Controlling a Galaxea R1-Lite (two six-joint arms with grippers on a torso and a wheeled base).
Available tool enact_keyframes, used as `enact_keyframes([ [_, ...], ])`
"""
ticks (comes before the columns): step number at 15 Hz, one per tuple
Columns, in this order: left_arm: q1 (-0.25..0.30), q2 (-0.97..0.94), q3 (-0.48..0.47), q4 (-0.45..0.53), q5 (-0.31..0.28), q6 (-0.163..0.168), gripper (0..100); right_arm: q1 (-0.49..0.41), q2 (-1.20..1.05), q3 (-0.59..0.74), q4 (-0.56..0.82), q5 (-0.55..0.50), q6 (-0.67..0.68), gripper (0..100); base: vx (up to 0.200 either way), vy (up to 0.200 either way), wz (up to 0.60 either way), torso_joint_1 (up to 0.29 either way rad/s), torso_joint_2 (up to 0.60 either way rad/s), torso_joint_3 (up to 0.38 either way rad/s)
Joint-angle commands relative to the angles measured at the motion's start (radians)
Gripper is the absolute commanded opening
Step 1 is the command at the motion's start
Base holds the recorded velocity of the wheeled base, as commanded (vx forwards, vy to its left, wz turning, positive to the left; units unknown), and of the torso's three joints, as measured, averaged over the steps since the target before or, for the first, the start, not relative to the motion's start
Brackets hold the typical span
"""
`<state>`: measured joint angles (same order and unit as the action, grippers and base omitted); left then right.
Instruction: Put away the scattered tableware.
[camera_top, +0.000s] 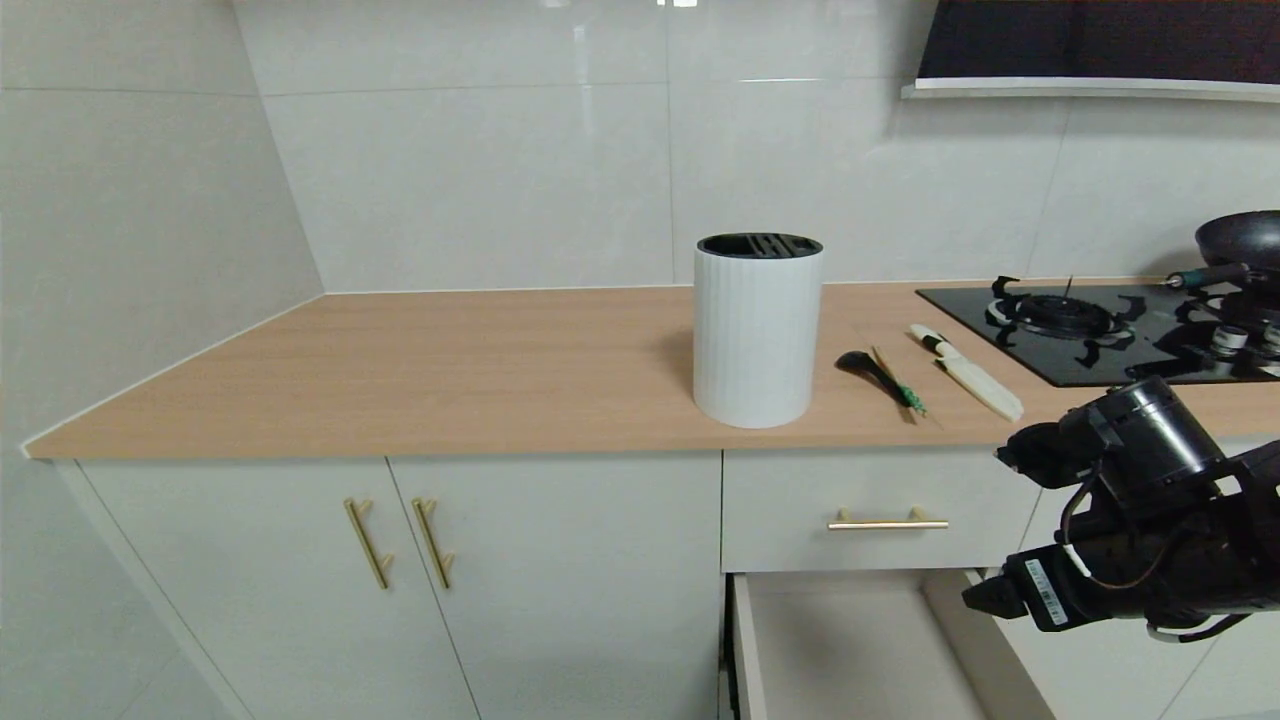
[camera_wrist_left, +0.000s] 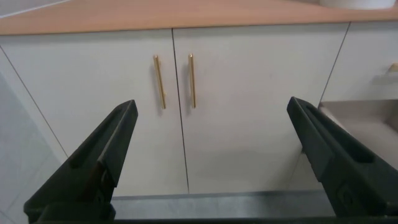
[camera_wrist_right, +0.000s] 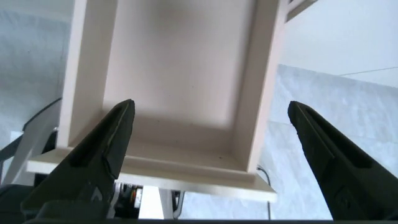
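Note:
On the wooden counter (camera_top: 450, 370) lie a black spoon with a green handle (camera_top: 882, 379), thin wooden chopsticks (camera_top: 886, 366) beside it, and a white knife (camera_top: 968, 373). Left of them stands a white ribbed utensil holder (camera_top: 757, 335) with a black slotted top. My right arm (camera_top: 1130, 520) hangs below the counter edge over an open white drawer (camera_top: 745, 650). The right gripper (camera_wrist_right: 211, 107) is open with nothing between its fingers, looking into that drawer (camera_wrist_right: 261, 93). My left gripper (camera_wrist_left: 211, 109) is open too, facing the cabinet doors.
A black gas hob (camera_top: 1090, 325) with a dark pan (camera_top: 1240, 240) fills the counter's right end. A closed drawer with a gold handle (camera_top: 888, 521) sits above the open one. Two cabinet doors with gold handles (camera_wrist_left: 175, 81) are to the left.

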<state>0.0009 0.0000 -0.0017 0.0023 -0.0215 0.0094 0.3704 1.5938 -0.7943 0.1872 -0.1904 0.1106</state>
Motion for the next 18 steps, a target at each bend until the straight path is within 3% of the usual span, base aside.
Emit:
enact_keyframes([
  [1,0.001,0.000,0.000,0.001,0.000,0.000,100,0.001,0.000,0.000,0.001,0.000,0.000,100,0.000,0.000,0.00,0.193,-0.47,-0.271],
  [6,0.001,0.000,0.000,0.001,0.000,0.000,100,0.002,-0.008,-0.002,-0.005,-0.006,0.000,100,0.000,0.000,0.00,0.106,-0.24,-0.134],
  [7,0.001,0.000,0.000,0.001,0.000,0.000,100,0.008,-0.003,-0.033,-0.057,-0.011,0.000,100,0.000,0.000,0.00,0.000,0.00,0.000],
  [9,0.001,0.000,0.000,0.001,0.000,0.000,100,0.001,-0.002,-0.125,-0.092,-0.001,0.004,100,0.000,0.000,0.00,0.000,0.00,0.000],
  [10,0.001,0.000,0.000,0.001,0.000,0.000,100,-0.031,0.054,-0.230,-0.089,0.000,0.003,100,0.000,0.000,0.00,0.000,0.00,0.000],
  [14,0.001,0.000,0.000,0.001,0.000,0.000,100,-0.045,0.222,-0.536,0.041,-0.003,0.004,100,0.000,0.000,0.00,0.000,0.00,0.000],
  [18,0.001,0.000,0.000,0.001,0.000,0.000,100,-0.059,0.342,-0.646,0.047,-0.011,0.023,100,0.000,0.000,0.00,0.000,0.00,0.000],
])
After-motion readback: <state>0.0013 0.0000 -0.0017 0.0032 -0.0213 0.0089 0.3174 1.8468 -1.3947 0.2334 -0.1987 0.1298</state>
